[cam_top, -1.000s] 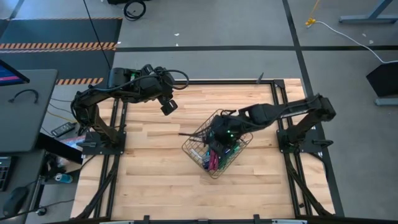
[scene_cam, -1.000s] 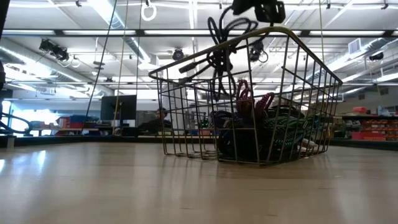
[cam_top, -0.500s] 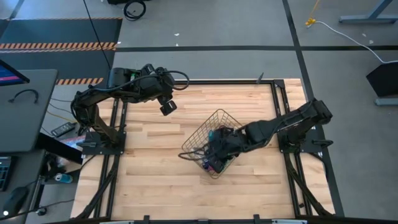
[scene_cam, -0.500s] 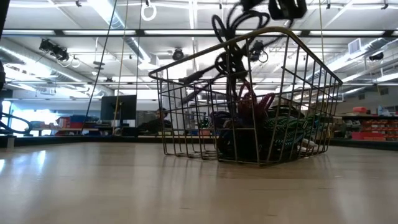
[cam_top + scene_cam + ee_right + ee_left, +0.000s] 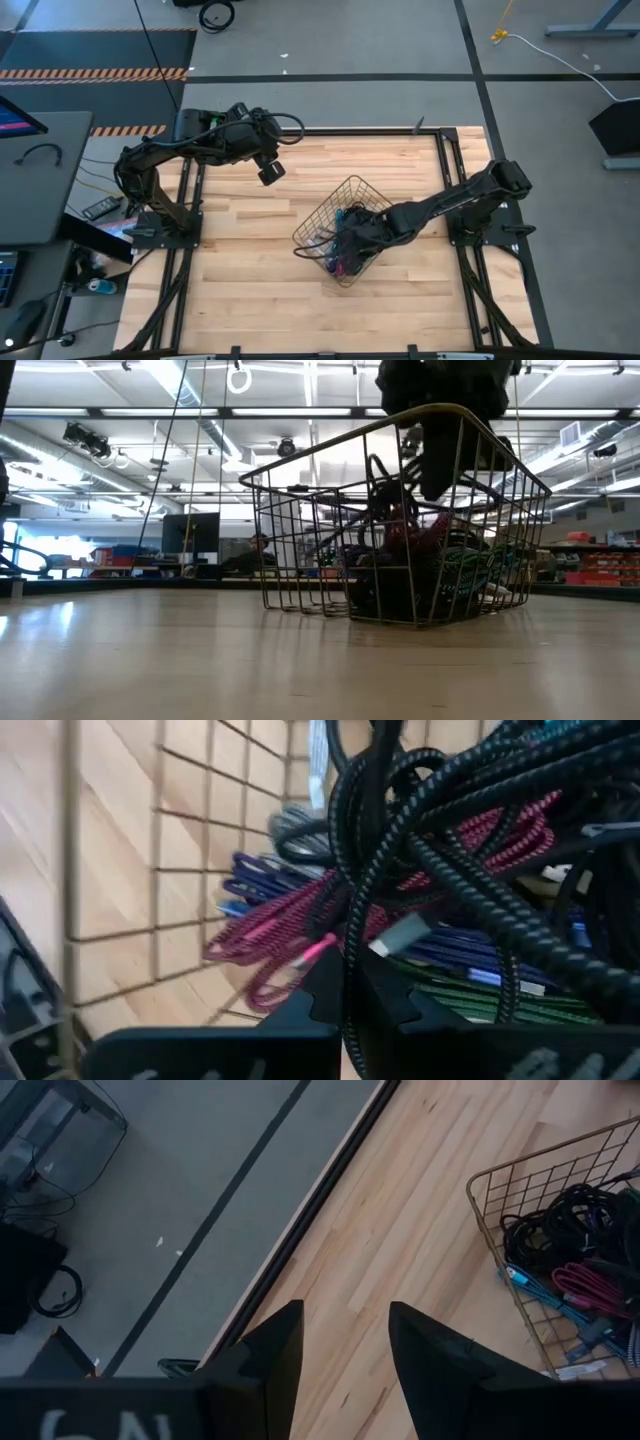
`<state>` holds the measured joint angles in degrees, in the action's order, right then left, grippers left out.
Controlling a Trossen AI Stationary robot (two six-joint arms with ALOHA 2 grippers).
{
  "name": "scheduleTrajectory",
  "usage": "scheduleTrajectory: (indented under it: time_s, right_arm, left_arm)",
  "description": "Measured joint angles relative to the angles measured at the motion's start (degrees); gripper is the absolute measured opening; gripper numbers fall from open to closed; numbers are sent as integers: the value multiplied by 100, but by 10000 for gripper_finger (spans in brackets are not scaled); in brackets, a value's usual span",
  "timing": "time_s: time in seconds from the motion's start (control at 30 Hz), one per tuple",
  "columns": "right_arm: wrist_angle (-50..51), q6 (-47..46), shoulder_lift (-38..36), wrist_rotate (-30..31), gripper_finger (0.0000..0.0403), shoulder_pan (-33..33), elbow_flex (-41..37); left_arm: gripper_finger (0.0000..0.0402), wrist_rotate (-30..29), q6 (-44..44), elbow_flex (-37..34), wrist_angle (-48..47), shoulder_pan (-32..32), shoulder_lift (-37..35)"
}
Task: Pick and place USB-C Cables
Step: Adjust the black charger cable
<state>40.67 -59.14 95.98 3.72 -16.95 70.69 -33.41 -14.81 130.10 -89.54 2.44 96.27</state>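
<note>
The right gripper (image 5: 345, 232) is down inside the gold wire basket (image 5: 322, 216), which sits on the light wooden table (image 5: 250, 290) near its middle. Its fingers (image 5: 330, 990) are pinched shut on a black braided USB-C cable (image 5: 440, 870) (the strand runs straight between them). Beneath lie the other USB-C Cables (image 5: 300, 925), magenta, blue, green and grey bundles heaped against the basket's wall. The left gripper (image 5: 270, 172) hangs near the table's far left corner, fingers (image 5: 270, 1350) parted around nothing.
</note>
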Motion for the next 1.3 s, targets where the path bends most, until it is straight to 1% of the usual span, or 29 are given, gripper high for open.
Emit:
scheduleTrajectory:
  time_s: [0.2,0.43,0.57,0.63,0.83,0.97,1.07,1.17,1.23,1.3]
  right_arm:
    - [107,494,2,-142,13,254,-117]
    - [532,1254,2,-162,13,718,-122]
    - [561,1720,2,-387,15,939,-122]
    - [559,1867,2,-564,36,990,-122]
    - [563,2132,2,-846,123,1017,-122]
    - [656,2138,5,-1128,165,1070,14]
    - [745,2152,4,-1417,185,1164,321]
    - [1129,2227,4,-1671,192,1304,741]
    - [1567,2402,2,-1651,193,1394,1053]
    - [2024,2650,0,-1385,193,1480,1347]
  left_arm:
    - [156,0,-109,0,7,0,0]
    - [156,0,-111,0,12,2,0]
    - [156,0,-124,0,13,0,0]
    - [156,0,-145,0,13,0,0]
    - [156,0,-152,0,13,0,0]
    - [156,0,-254,0,11,0,0]
    - [156,0,-264,0,11,0,0]
    - [156,2,-264,0,11,0,0]
    - [156,0,-279,0,11,2,0]
    - [156,1,-302,0,11,0,0]
